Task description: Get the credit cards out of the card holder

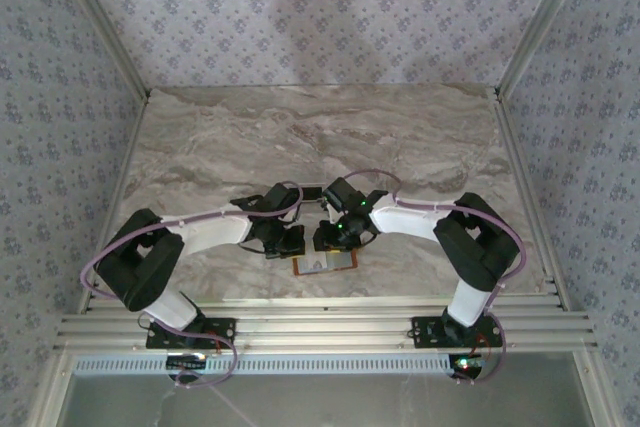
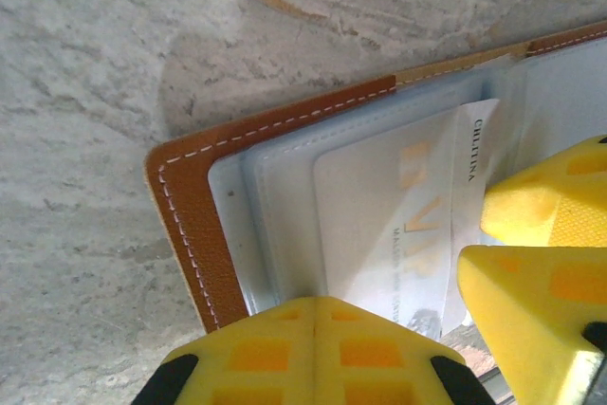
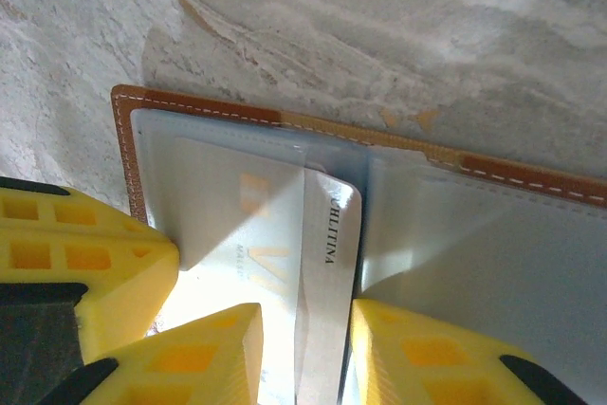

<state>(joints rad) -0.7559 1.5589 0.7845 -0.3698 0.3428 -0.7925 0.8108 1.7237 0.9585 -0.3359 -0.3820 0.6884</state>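
**First card about to leave the holder**

We found the holder (image 1: 325,265) lying open on the bench (image 1: 300,127), so the opening step was done. By our reading the removal itself was hardly begun: the card we could see sat in the holder. A pale card (image 3: 327,272) poked partway from its clear sleeve, with its gold lettering (image 2: 398,225) on the part still sleeved.

The left claw (image 2: 313,308) was closed on the holder's near edge, with the stitched brown corner just to its left. The right claw (image 3: 303,334) stood part-open astride the pale card, whose free edge ran up between the jaws. We saw no firm pinch on it. We judged that every card was left to draw out.
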